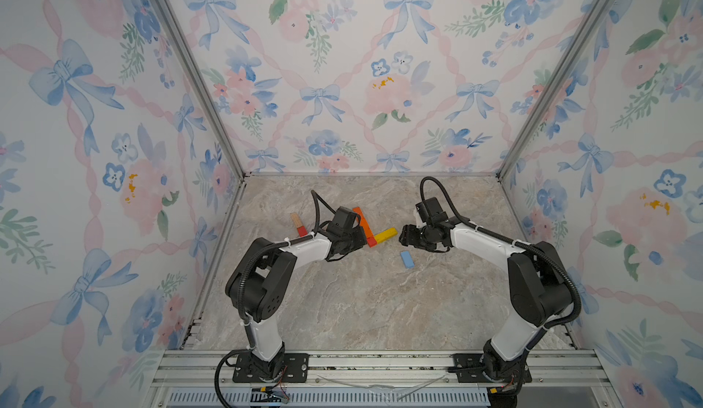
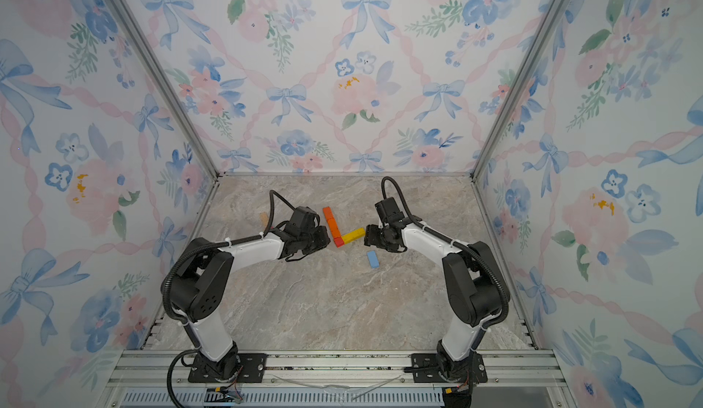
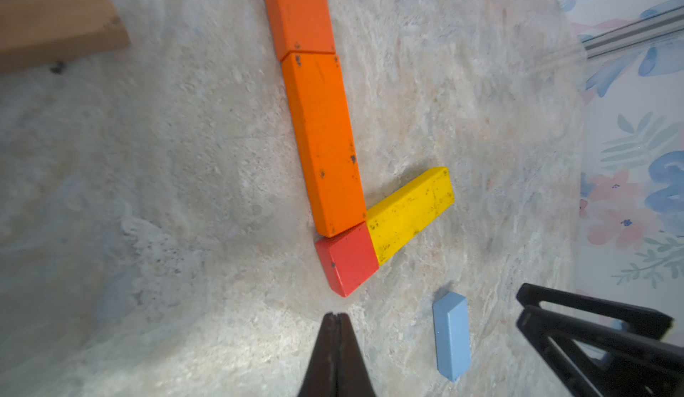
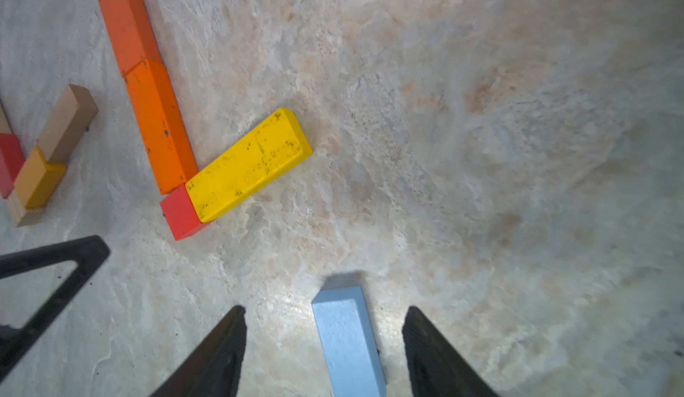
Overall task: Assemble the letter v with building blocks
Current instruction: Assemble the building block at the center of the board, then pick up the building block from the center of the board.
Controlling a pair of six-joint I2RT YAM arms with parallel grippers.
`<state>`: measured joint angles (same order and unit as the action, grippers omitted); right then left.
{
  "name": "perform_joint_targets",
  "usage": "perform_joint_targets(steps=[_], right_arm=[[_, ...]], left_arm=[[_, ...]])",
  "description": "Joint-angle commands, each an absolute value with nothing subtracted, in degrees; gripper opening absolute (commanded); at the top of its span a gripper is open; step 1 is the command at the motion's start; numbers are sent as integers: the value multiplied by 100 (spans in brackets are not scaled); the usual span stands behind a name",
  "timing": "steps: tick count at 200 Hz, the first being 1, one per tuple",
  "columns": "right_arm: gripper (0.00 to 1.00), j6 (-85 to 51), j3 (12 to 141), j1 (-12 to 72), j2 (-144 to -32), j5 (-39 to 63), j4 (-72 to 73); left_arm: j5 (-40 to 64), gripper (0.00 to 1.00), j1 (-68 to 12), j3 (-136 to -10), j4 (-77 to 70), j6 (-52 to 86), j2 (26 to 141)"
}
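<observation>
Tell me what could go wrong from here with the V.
1. The light blue block lies off-centre between the fingers of the open right gripper; closing may twist it.
2. Setting it against the yellow block could nudge that loose piece and spoil the angle at the red block.
3. The shut left gripper is close to the red block; a small move could knock the corner.

Marble-patterned table (image 1: pixel 361 311) enclosed by three walls (image 1: pixel 342 64) papered with blue bows and pink flowers; metal rails (image 1: pixel 380 362) along the front.
</observation>
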<state>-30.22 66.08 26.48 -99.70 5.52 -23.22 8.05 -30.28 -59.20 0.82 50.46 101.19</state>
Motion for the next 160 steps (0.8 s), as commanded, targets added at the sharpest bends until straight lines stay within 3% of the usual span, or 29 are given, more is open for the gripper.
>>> perform_joint_targets(steps=[1, 121, 160], right_arm=[[73, -2910, 6506, 2856, -9900, 255, -2785], [73, -3044, 6449, 3129, -10416, -73, -3071], [66, -3097, 6451, 3138, -10547, -35, -3023]], left_arm=[[593, 5, -2937, -5707, 290, 4891, 9692], [236, 6, -2813, -5213, 602, 4702, 8819], [227, 6, -2819, -5164, 598, 4711, 8804]])
